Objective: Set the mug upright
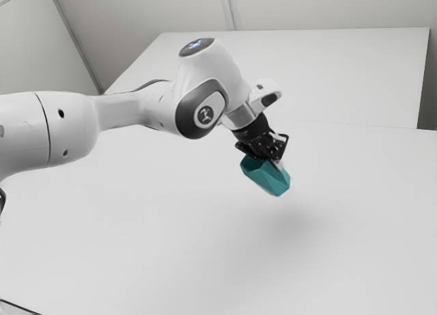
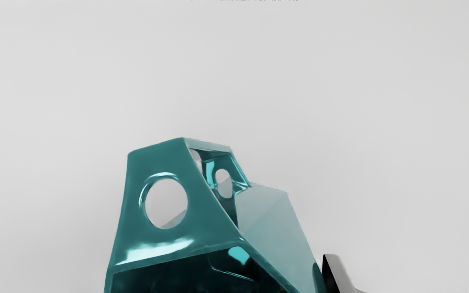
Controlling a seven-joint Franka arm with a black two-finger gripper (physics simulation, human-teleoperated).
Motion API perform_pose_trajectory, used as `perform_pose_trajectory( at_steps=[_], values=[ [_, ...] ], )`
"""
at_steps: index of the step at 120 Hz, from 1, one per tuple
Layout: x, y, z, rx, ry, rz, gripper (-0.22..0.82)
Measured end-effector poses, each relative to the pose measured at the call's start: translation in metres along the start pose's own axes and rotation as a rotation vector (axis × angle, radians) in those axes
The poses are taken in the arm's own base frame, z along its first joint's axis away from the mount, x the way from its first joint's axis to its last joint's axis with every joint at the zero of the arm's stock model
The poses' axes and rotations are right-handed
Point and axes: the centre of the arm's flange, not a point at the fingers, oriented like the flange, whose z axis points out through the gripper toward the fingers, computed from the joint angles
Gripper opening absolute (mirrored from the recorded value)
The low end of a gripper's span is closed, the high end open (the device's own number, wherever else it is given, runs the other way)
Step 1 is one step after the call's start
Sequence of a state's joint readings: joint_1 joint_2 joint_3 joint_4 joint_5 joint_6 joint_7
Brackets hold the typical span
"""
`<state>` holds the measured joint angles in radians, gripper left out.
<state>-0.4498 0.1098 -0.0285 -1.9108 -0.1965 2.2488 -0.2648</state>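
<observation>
"How's my arm sitting?"

"I see the arm (image 1: 123,113) come in from the exterior view's left, nearly level, rise to its bulky wrist, then slant down toward the exterior view's right. My claw (image 1: 272,162) is at the low end, above the tabletop (image 1: 171,240), tilted rather than straight down."

"And which way does the mug (image 1: 270,180) point?"

"It's tipped. I read its long axis as a slant, high end toward the exterior view's left, low end toward the right. The mouth looks to be at the high end, facing up and leftward there, with the closed end low. It isn't upright. In my wrist view I also get a teal facet pierced by a round hole, and a dark hollow nearer my claw."

"Where is it against the claw?"

"Just below it, right at the fingertips, off the tabletop, its soft shadow (image 1: 290,223) apart beneath. One finger (image 2: 336,270) is right beside the outer wall."

"So what's the claw doing?"

"Holding the mug, I'd say, since it hangs there in the air. The other finger is hidden from me, so I can't tell exactly where that one presses."
</observation>
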Motion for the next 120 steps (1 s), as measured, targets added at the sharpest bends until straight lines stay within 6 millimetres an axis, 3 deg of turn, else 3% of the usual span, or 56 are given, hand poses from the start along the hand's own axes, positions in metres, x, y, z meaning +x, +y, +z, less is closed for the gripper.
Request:
perform_pose_trajectory(
  at_steps=[20, 38, 59, 99, 120],
  values=[
    [-0.011, -0.033, -0.012, 0.089, -0.012, 0.008, -0.18],
    [-0.017, -0.067, -0.011, 0.175, -0.034, 0.010, -0.18],
    [-0.018, -0.103, -0.027, 0.253, -0.053, -0.006, -0.18],
    [-0.021, -0.177, -0.018, 0.308, -0.127, -0.065, -0.18],
    [-0.017, -0.214, -0.001, 0.313, -0.162, -0.095, -0.18]
  ],
)
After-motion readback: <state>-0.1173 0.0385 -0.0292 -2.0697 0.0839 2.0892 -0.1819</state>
